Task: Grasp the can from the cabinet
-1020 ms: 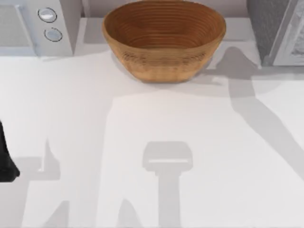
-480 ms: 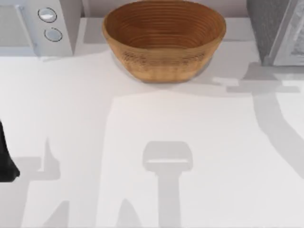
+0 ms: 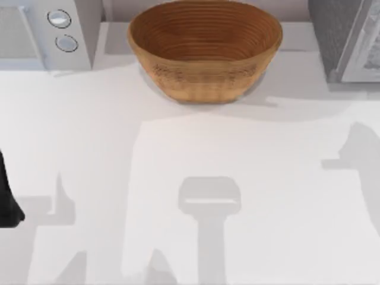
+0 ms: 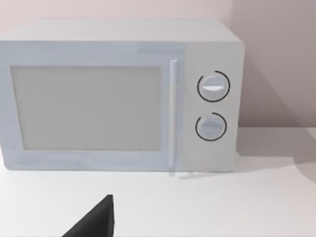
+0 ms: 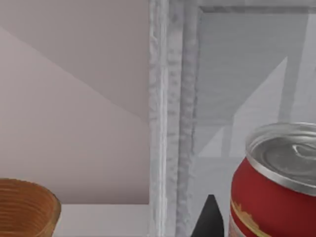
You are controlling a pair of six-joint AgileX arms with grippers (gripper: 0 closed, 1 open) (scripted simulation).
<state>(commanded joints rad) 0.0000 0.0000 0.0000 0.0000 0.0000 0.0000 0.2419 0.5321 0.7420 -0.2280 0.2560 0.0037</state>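
Now, from the top, the right arm's shadow on the table has moved from beside the basket to the right edge, below the cabinet. The left arm stays parked at the left edge. The left wrist faces the microwave. At the right wrist, the can is held upright in front of the cabinet, close to a dark fingertip. I cannot tell how far either hand is open. I judge the grasp is already made.

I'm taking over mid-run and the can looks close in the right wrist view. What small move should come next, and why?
Probably ease the right arm slightly farther out of the cabinet, keeping the can level. The red can stands upright and close beside that wrist camera, next to the cabinet's frame, with the basket off to the side. The left arm sits parked at the table's left edge.
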